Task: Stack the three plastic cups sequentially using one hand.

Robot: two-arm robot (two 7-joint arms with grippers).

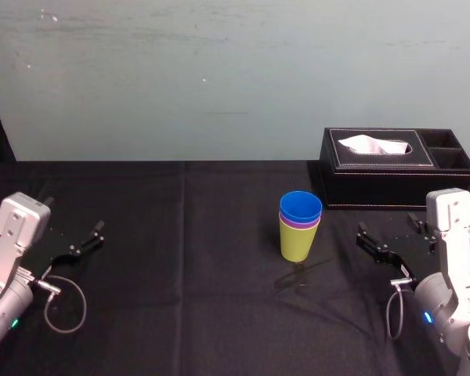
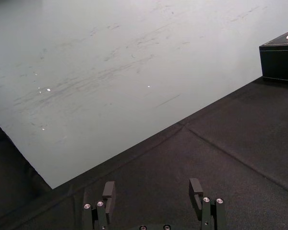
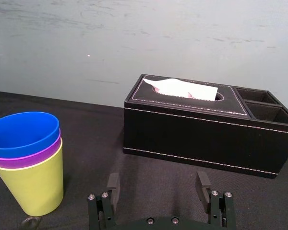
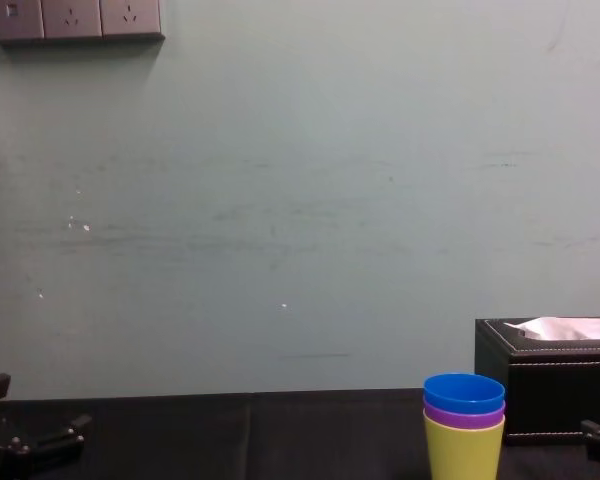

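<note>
I judge the stack finished. The yellow-green cup point(image 1: 298, 239) stands upright on the bench point(image 1: 180, 258) just in front of the tissue box point(image 1: 392, 168), off its left front corner. The purple cup point(image 1: 300, 223) is nested in it and the blue cup point(image 1: 301, 205) on top, with only their rim bands showing.

My right end effector point(image 3: 157, 184) sits low in front of the box, fingers spread wide and empty, clear of the cups. The left end effector point(image 2: 152, 189) is far out past the box's left end, equally wide with nothing between its fingers.

The risk now is my own doing. The right arm is the near one, and any sweep leftward across the front of the box would catch the stack side-on. It is light and tall, so it would likely topple. Going back in to tidy could also lift all three cups together.
</note>
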